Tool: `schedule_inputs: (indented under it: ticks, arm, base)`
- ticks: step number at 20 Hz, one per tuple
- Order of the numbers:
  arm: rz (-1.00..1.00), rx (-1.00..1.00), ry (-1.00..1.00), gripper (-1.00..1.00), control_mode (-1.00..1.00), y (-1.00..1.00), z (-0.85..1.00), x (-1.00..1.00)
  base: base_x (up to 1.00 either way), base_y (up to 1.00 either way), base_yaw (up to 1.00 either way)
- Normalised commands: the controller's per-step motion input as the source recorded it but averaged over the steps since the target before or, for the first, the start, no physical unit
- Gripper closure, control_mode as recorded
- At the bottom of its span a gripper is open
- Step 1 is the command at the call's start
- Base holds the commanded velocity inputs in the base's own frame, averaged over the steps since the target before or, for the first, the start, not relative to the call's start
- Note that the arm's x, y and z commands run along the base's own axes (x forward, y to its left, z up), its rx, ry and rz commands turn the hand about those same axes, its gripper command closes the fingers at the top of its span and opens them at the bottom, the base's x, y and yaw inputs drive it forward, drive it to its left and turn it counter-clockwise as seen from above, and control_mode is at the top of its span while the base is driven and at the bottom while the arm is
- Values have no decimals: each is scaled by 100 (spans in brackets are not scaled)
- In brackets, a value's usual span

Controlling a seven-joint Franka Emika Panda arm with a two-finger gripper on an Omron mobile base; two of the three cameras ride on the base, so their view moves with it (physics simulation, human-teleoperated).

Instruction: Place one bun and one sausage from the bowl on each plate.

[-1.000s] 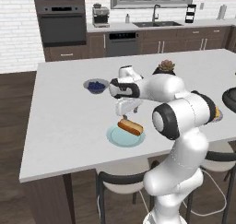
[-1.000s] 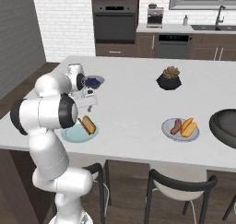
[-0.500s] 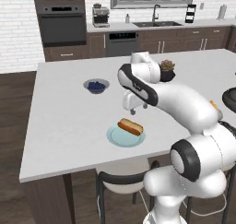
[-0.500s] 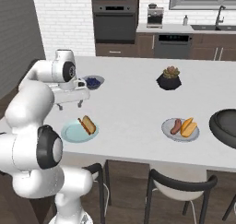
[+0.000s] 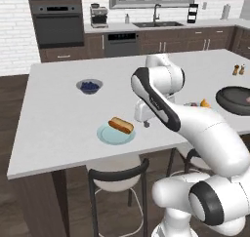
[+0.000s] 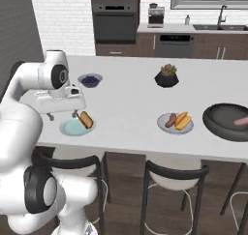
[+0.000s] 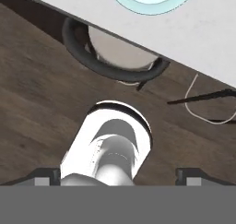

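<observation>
1. We see a white table [image 5: 58,133] in a kitchen with dark cabinets, a wall oven [image 5: 57,29], a white brick wall and a dark wood floor.
2. The hand view adds a stool [image 7: 115,57] under the near table edge.
3. Gripper [image 6: 62,115] hangs short of the blue-green plate [image 5: 110,135], jaws released, empty.
4. That plate holds only a bun; the grey plate [image 6: 175,125] to the right holds a bun and a sausage.
5. The dark bowl [image 6: 227,121] sits far right.
6. Berry bowl [image 5: 90,86] and plant pot [image 6: 167,77] stand farther back.
</observation>
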Motion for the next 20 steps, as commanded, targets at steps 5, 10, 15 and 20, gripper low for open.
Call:
schedule_inputs:
  ticks: [5, 10, 15, 20]
  arm:
    - [0, 0, 0, -100, 100, 0, 0, 0]
    - [0, 0, 0, -100, 100, 0, 0, 0]
    - [0, 0, 0, -100, 100, 0, 0, 0]
    - [0, 0, 0, -100, 100, 0, 0, 0]
  base:
    - [6, -100, 0]
    - [24, -100, 0]
    - [28, -100, 0]
    - [56, -100, 0]
